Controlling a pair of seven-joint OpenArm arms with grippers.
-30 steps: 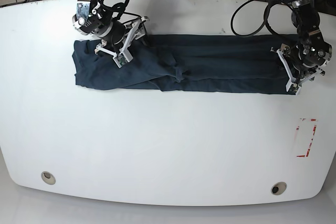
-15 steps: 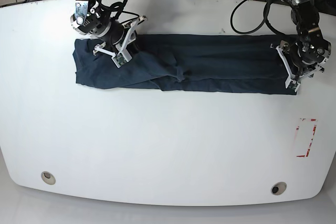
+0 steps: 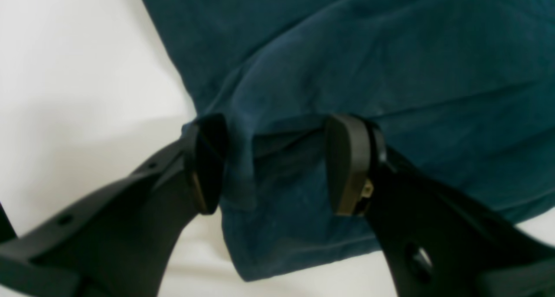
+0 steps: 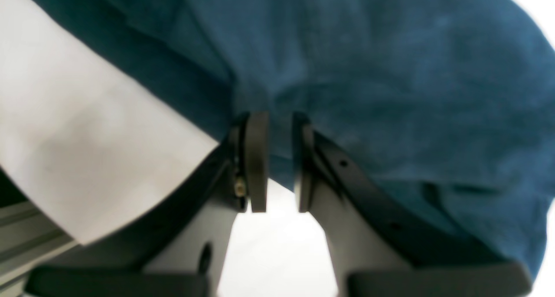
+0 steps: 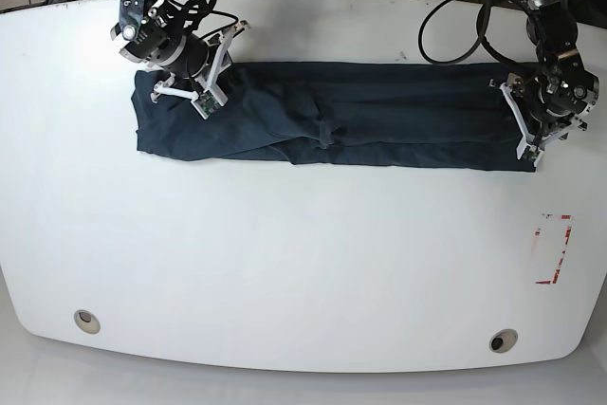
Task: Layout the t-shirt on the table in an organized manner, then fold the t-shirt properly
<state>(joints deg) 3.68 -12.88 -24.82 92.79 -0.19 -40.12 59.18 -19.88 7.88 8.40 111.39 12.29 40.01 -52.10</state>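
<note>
Navy t-shirt (image 5: 379,125) stretched in a long band near the table's (image 5: 303,263) far edge. Right gripper (image 4: 274,158) nearly closed, pinching a fold of shirt at the band's far edge. Left gripper (image 3: 271,167) half open, above the shirt's end corner, cloth bunched below its pads (image 3: 342,167), not clamped.

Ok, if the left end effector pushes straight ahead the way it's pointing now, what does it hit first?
The t-shirt. The left end effector is open, with that cloth well below its fingers, so it would likely go down some way before pressing into the cloth, then the table beneath. Depth is hard to judge.
</note>
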